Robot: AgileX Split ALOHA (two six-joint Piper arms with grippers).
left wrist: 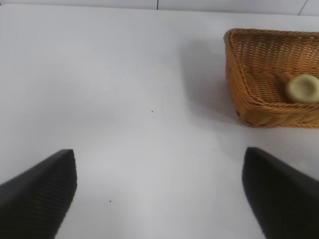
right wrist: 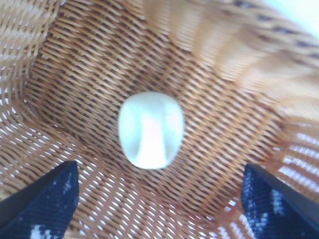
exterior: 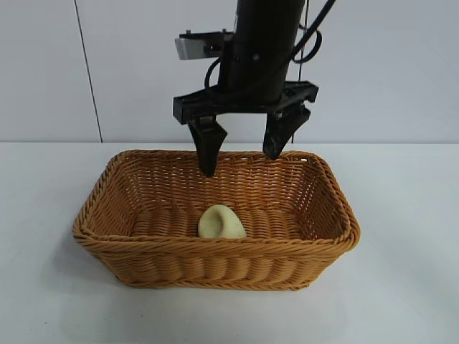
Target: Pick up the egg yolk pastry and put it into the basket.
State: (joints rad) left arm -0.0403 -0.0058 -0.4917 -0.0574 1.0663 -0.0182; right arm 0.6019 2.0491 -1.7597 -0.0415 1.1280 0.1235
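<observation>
The pastry lies on the ribbed bottom of the basket, near the front wall and about midway along it, tilted so that one rounded side leans up. Nothing touches it. The basket stands on the white worktop, its long side facing the exterior camera. Above the basket's rear rim hangs the right hand, pointing steeply down, its two dark fingers spread wide apart and empty; the tips are level with the back wall's rim and clear of the pastry below. In the right wrist view the pastry sits between the two spread fingertips, farther off on the weave. The left hand is off to one side over bare worktop, fingers wide apart and holding nothing, with the basket and the pastry well away from it.
</observation>
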